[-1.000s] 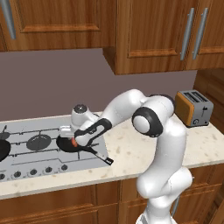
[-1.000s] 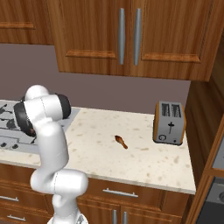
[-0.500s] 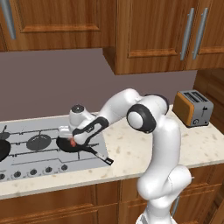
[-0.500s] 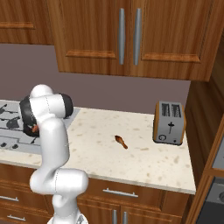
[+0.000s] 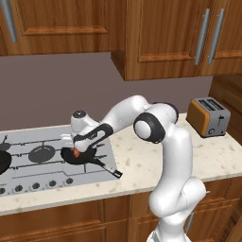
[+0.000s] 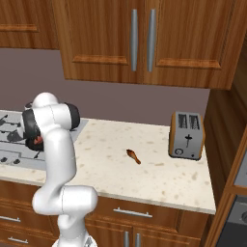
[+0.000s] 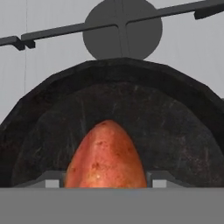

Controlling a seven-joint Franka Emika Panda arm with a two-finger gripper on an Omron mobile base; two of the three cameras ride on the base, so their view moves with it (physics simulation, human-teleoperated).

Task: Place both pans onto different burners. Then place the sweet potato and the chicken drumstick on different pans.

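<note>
Since the earlier frames, the arm has swung further left over the cooktop point(image 5: 28, 163), carrying the gripper point(image 5: 77, 151) slightly higher over the pan point(image 5: 80, 156). Nearest in the hand view, the potato point(image 7: 106, 157) sits between the two finger tips point(image 7: 162, 178), which stand just beside its flanks; its long axis runs along the gripper, with the tapered end pointing away from the hand toward the pan's point(image 7: 183, 131) floor. Whether the jaws pinch it or stand a little off it cannot be told, and whether it rests on the pan or hangs above it is also unclear. In the left base view the arm rises from the lower right, bends at a dark elbow, and reaches long and low to the left, the hand tilted down over the pan. That pan sits on the right side of the cooktop, handle pointing toward the front right. A second pan point(image 5: 4, 161) lies at the left edge. Beyond the pan in the hand view, a burner point(image 7: 122, 29) lies under its grate. In the right base view the drumstick point(image 6: 133, 156) lies on the counter point(image 6: 159, 169), well apart from the cooktop, with a toaster point(image 6: 187, 135) further right.
</note>
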